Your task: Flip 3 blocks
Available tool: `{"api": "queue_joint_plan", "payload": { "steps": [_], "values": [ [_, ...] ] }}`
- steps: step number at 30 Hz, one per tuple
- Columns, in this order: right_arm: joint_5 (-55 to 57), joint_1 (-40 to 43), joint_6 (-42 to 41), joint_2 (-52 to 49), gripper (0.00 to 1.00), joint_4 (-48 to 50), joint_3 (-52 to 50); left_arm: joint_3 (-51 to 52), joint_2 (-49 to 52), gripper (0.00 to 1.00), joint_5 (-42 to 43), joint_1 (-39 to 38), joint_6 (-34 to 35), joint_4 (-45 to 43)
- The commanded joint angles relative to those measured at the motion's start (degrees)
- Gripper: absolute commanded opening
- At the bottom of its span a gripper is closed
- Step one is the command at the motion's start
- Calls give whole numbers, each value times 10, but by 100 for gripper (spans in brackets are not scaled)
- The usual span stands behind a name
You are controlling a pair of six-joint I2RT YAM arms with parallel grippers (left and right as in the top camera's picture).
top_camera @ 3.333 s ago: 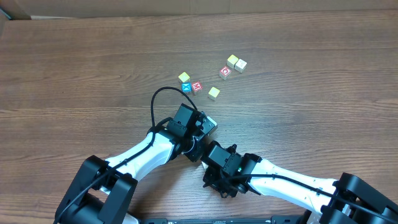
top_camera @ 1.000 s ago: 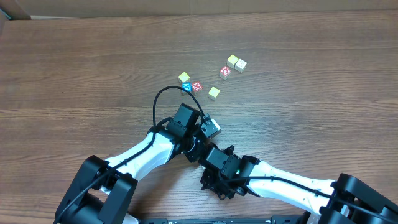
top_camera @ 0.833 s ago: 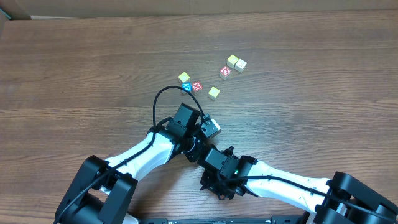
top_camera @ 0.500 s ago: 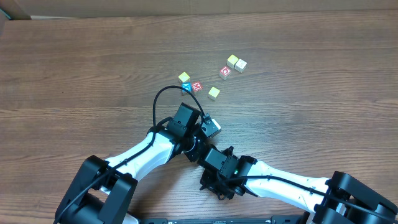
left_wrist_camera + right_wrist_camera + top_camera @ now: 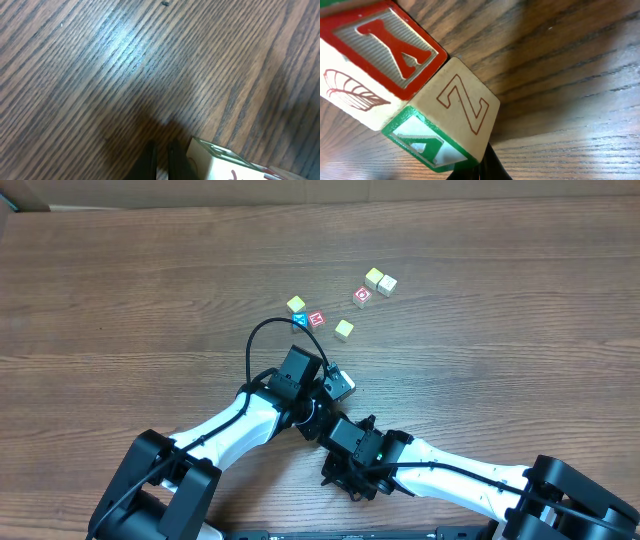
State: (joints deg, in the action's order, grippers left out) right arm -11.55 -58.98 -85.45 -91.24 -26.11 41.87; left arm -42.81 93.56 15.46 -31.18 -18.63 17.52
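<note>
Overhead: left arm (image 5: 250, 420) and right arm (image 5: 450, 475) meet wrist to wrist on the brown wood-grain table (image 5: 120, 300), and the housings hide both sets of fingertips. Something small with a white edge (image 5: 343, 386) pokes out by the left wrist, partly covered; can't tell what it is. The small teal-faced wooden cube (image 5: 299, 321) is well apart up-table, against a small red-faced wooden cube (image 5: 316, 318). Its letter is too small to read.

Left wrist: left gripper (image 5: 162, 162) is cropped at the bottom edge, tips pinched together on nothing. A pale wooden cube with a green-framed face (image 5: 225, 159) sits just beside it, not touching, also cropped.

Right wrist: right gripper (image 5: 479, 171) shows only a dark sliver, clenched and empty, at the lower edge of the pale wooden cube with a red Z and a green face (image 5: 457, 112); contact unclear. That cube touches the wooden cube with a red Y face (image 5: 380, 55), which is cropped.
</note>
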Motion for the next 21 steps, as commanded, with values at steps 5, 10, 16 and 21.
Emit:
{"api": "queue_joint_plan", "payload": {
  "steps": [5,10,16,21],
  "values": [
    [21,2,-1,-5,4,8,1,-2,9,4,-7,-11,11,-3],
    [21,2,-1,-5,4,8,1,-2,9,4,-7,-11,11,-6],
    [21,2,-1,-5,4,8,1,-2,9,4,-12,-11,21,-17],
    [21,2,-1,-5,4,8,1,-2,9,4,-13,-11,24,-18]
  ]
}}
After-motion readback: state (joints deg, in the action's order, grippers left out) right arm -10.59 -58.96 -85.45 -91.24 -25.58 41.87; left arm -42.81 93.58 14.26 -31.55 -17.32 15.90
